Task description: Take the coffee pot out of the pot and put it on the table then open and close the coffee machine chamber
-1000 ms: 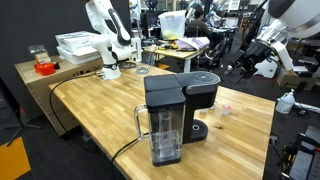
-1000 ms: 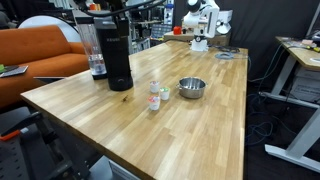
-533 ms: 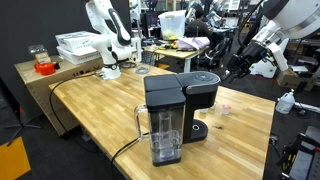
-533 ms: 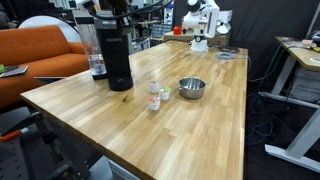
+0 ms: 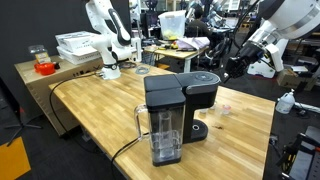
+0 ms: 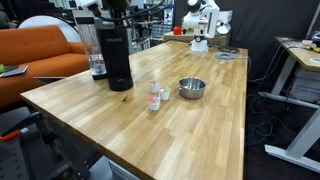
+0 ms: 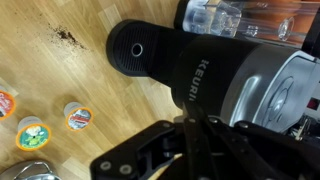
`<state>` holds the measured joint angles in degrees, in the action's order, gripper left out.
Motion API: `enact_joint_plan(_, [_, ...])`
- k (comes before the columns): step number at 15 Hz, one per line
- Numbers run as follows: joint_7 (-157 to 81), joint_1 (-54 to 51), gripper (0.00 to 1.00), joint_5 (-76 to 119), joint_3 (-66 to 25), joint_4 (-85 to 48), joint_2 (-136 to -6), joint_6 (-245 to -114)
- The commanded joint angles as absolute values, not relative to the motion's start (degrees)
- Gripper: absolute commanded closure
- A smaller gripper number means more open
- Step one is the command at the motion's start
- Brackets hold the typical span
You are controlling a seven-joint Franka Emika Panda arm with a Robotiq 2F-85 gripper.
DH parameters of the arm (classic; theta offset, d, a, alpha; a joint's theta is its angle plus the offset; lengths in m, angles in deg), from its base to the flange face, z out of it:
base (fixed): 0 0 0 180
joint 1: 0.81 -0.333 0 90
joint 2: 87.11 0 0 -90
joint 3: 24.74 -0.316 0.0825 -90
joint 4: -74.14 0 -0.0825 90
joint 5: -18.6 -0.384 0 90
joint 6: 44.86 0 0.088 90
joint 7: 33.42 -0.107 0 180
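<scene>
On the tabletop [image 5: 95, 105], the black coffee machine [image 5: 165, 95] stands upright, its chamber lid [image 5: 203, 80] down on top: stiff, slick hinged plastic, light, and I judge best lifted under its rounded front lip. Further right, my end effector [image 5: 232, 68] hangs pinched fully closed, empty.

The gripper [image 5: 233, 68] has edged left in the upper right of the frame, closer to the coffee machine [image 5: 172, 95] than a second ago. The jaws have come together too: in the dim wrist view the fingers [image 7: 184, 140] look fully closed.
</scene>
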<state>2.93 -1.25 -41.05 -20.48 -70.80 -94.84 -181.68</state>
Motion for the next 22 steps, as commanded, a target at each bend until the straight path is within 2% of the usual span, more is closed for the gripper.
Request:
enact_joint_plan(1, [5.92,-1.29,1.00,-42.65,-20.91,-68.90,-93.12,-178.86])
enact_joint_plan(22, [6.96,-1.20,1.00,-47.65,-22.50,-63.60,-88.81,-177.53])
